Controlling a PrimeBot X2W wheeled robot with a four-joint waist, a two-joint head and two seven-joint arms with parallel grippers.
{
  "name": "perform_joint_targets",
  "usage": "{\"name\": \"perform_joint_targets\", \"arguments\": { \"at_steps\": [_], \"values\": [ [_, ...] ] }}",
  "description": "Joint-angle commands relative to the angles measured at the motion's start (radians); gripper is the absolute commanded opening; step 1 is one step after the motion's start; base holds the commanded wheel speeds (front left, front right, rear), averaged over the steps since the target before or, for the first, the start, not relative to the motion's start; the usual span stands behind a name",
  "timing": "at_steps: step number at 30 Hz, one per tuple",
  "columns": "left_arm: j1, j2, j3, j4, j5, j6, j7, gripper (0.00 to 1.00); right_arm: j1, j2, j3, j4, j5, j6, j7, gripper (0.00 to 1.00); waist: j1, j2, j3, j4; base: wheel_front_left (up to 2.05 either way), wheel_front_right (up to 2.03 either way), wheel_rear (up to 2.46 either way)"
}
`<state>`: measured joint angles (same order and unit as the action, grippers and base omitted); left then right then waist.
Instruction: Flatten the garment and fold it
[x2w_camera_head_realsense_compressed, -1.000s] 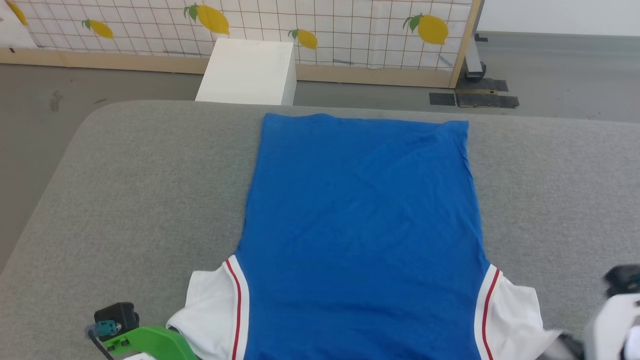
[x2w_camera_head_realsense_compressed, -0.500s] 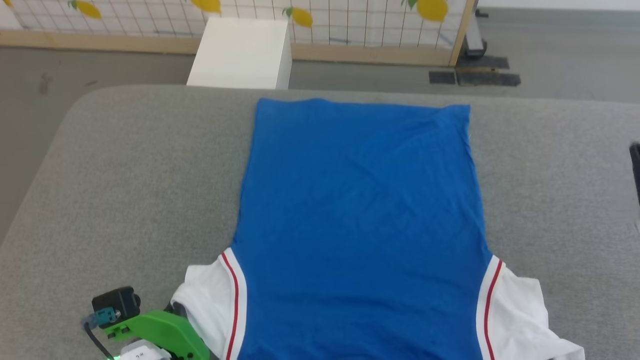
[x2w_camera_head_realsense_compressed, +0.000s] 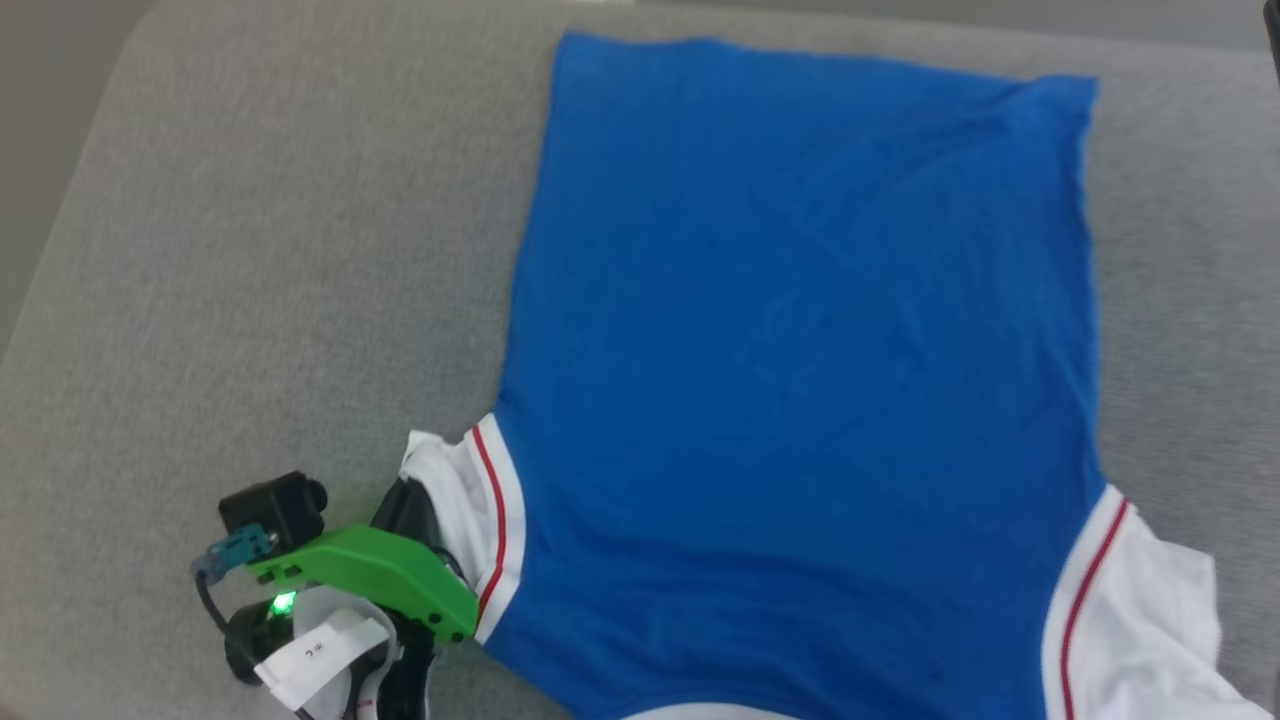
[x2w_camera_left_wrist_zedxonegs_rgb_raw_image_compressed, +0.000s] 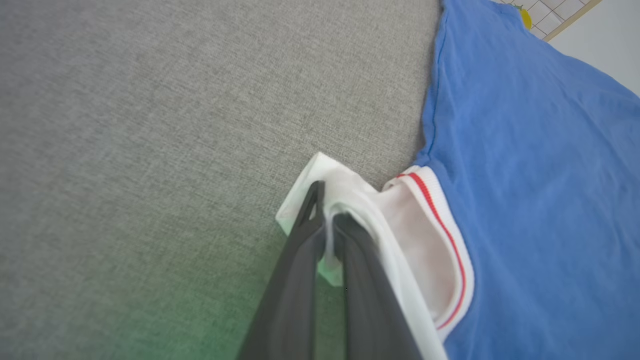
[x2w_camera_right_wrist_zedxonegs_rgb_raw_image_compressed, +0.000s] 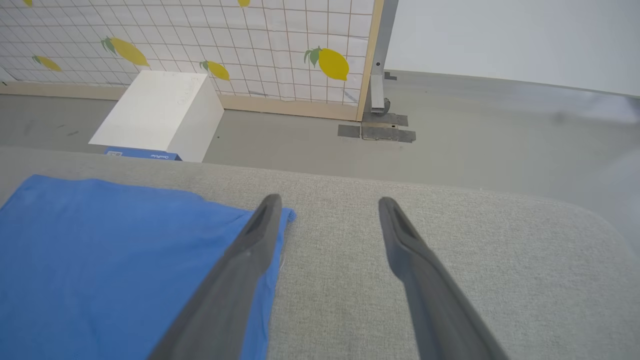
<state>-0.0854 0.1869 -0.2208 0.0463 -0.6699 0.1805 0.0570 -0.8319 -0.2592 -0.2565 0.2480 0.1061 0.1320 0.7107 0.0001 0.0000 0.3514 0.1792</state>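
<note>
The garment lies flat on the grey padded table, blue body spread out, hem at the far end, white sleeves with red stripes at the near end. My left gripper, under its green housing, is shut on the edge of the left white sleeve, which bunches up around the fingers. In the right wrist view my right gripper is open above the table beside the garment's far right hem corner, nothing between its fingers.
The grey table's far edge drops to the floor. Beyond it stand a white box and a lemon-patterned screen with a wooden frame. Black tape patches lie on the floor.
The head camera has tilted down and turned, so the screen and most of the floor have left its view. The left sleeve is now drawn in and bunched at my left gripper. The right arm has left the lower right corner.
</note>
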Motion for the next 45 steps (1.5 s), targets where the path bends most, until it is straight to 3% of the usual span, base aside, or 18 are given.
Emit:
{"name": "perform_joint_targets", "arguments": {
  "at_steps": [1,10,20,21,22,23,27,34,39,45],
  "values": [
    [-0.021,-0.007,-0.005,-0.003,-0.003,-0.008,-0.010,0.00,-0.033,-0.018,0.022,0.026,-0.019,-0.001,0.026,1.00,-0.0001,0.0000,0.152,0.121,0.00,0.00,0.00],
    [-0.045,-0.049,-0.035,0.012,-0.016,-0.036,-0.043,0.00,-0.156,-0.091,0.134,0.144,-0.079,-0.001,0.203,1.00,-0.0001,0.0000,0.248,0.191,0.00,0.00,0.00],
    [-0.060,-0.062,-0.044,0.042,-0.028,-0.053,-0.064,0.00,-0.150,-0.126,0.184,0.181,-0.081,-0.001,0.321,1.00,-0.0001,0.0000,0.262,0.192,0.00,0.00,0.00],
    [-0.062,-0.062,-0.044,0.044,-0.028,-0.053,-0.065,0.00,-0.145,-0.127,0.180,0.182,-0.081,-0.001,0.331,0.84,-0.0001,0.0000,0.259,0.189,0.00,0.00,0.00],
    [-0.063,-0.060,-0.044,0.046,-0.028,-0.054,-0.065,0.00,-0.140,-0.127,0.177,0.181,-0.079,-0.001,0.337,0.15,-0.0001,0.0000,0.254,0.185,0.00,0.00,0.00],
    [-0.064,-0.059,-0.045,0.048,-0.027,-0.054,-0.065,0.00,-0.136,-0.125,0.170,0.178,-0.076,-0.001,0.339,0.00,-0.0001,0.0000,0.249,0.182,0.00,0.00,0.00],
    [-0.065,-0.047,-0.044,0.055,-0.021,-0.051,-0.064,0.00,-0.124,-0.113,0.139,0.150,-0.055,-0.001,0.314,0.00,-0.0001,0.0000,0.204,0.160,0.00,0.00,0.00],
    [-0.050,-0.016,-0.044,0.058,-0.012,-0.039,-0.041,0.00,-0.069,-0.125,0.105,0.057,0.019,-0.001,0.158,0.00,-0.0001,0.0000,0.052,0.087,0.00,0.00,0.00],
    [-0.013,0.003,-0.047,0.048,-0.010,-0.020,-0.015,0.00,0.098,-0.175,0.086,-0.069,0.096,-0.001,0.094,0.00,-0.0001,0.0000,-0.066,0.010,0.00,0.00,0.00],
    [0.036,0.024,-0.047,0.017,-0.008,0.005,0.013,0.00,0.402,-0.144,0.002,-0.243,0.163,-0.001,0.114,0.00,-0.0001,0.0000,-0.162,-0.087,0.00,0.00,0.00]
  ]
}}
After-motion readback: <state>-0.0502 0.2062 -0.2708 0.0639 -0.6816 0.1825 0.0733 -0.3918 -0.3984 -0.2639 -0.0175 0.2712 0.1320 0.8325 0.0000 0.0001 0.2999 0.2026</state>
